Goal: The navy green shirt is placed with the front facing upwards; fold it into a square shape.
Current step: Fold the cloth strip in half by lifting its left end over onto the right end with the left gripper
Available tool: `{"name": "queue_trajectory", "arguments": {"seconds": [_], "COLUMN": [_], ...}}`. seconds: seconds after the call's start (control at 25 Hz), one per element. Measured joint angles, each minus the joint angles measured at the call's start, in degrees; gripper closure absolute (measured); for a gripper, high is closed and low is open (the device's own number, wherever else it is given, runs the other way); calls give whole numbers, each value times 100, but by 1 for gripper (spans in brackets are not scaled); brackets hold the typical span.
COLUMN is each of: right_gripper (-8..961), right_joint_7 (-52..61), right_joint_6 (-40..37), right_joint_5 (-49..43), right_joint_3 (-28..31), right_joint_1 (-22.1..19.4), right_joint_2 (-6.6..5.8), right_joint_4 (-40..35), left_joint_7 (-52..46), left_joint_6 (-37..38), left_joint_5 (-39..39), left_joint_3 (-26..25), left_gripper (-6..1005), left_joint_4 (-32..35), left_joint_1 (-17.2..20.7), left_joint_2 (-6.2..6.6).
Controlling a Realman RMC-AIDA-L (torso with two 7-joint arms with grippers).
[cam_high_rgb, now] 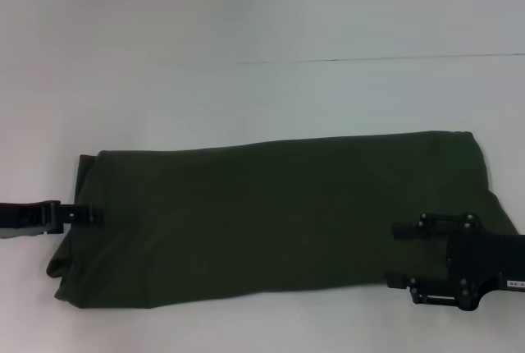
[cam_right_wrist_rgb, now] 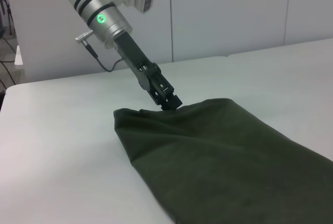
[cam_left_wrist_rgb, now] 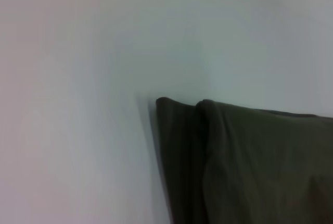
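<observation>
Left claw [cam_high_rgb: 90, 215] at left edge of head view, mid-height, arm reaching in level from frame edge, tip touching shirt [cam_high_rgb: 279, 217] edge. In right wrist view, same claw [cam_right_wrist_rgb: 169, 100] angles down steeply from upper left, green light lit on wrist. Right claw [cam_high_rgb: 410, 254] at lower right of head view, over shirt.

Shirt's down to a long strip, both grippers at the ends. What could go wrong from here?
1. The left gripper sits right at the left end of the navy green shirt; with so thin a bite on the edge, it may lift only the top layer, or slip.
2. That end shows two offset layers; folding now would likely leave a ragged, non-square edge.
3. The right gripper is over the cloth, inboard of the right end, so uneven grips could skew the fold.
</observation>
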Motion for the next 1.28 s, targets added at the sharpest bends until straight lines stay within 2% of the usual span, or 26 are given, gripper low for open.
{"name": "queue_trajectory", "arguments": {"seconds": [0.6, 1.28], "right_gripper": [246, 249], "right_joint_7": [10, 35], "right_joint_6": [0, 57], "right_joint_5": [0, 0], "right_joint_3": [0, 0], "right_joint_1": [-27, -62], "right_joint_2": [9, 9], "right_joint_4": [0, 0], "left_joint_7": [61, 165], "left_joint_6": [-4, 123], "left_joint_5": [-11, -36], "left_joint_3": [124, 133], "left_gripper": [138, 139], "left_joint_4": [-80, -361], "left_joint_1": [-7, -220], "left_joint_2": [-11, -20]}}
